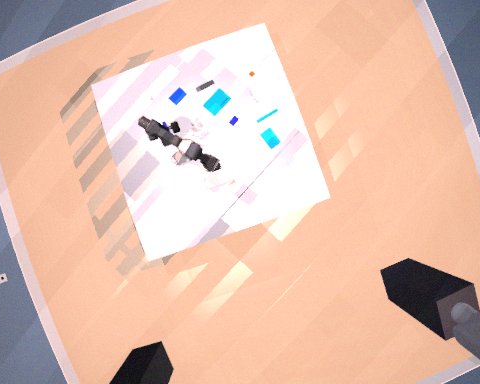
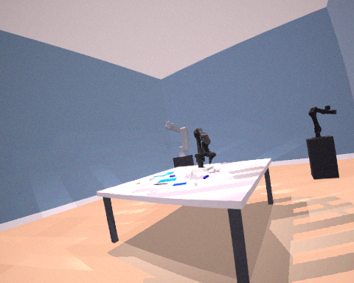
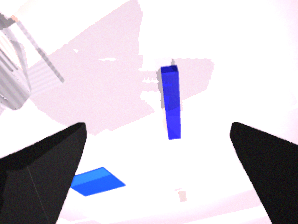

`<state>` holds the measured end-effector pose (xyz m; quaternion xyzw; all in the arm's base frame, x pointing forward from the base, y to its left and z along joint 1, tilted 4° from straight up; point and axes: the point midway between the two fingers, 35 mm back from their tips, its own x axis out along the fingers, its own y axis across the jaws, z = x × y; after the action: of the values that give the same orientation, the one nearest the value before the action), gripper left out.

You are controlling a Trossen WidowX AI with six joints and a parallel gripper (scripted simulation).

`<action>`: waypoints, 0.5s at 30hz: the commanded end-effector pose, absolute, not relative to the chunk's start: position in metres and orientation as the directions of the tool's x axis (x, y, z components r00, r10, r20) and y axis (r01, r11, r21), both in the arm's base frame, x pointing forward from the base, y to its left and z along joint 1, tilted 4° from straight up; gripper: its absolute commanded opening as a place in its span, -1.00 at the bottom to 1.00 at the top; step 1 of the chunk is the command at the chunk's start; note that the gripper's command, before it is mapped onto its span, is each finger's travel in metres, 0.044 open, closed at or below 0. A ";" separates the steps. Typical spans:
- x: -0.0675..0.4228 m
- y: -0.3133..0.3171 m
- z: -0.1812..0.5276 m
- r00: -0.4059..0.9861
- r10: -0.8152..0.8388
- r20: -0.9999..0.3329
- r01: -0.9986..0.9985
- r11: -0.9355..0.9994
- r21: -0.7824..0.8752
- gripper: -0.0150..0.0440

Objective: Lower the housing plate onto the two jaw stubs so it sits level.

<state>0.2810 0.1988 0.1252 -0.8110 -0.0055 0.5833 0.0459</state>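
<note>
Gripper released, fingers wide, nothing held, above blue bar toward desk's left edge in top view. Blue block nearer upper edge. Housing plate: cannot tell which piece.

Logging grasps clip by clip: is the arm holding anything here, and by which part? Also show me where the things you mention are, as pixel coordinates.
Nothing is held. The pincer [image 3: 159, 129] is open, and the dark blue bar [image 3: 171, 105] visible between its fingers is ungripped.
</note>
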 end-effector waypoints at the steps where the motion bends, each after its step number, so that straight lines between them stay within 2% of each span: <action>1: 0.250 0.212 0.123 0.254 0.084 -0.964 0.081 -0.995 -0.066 1.00; 15: 0.157 0.234 0.124 0.054 0.095 -0.994 0.442 -0.895 -0.062 1.00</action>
<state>0.1814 0.2327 0.1238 -0.7380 -0.1546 0.6497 -0.0968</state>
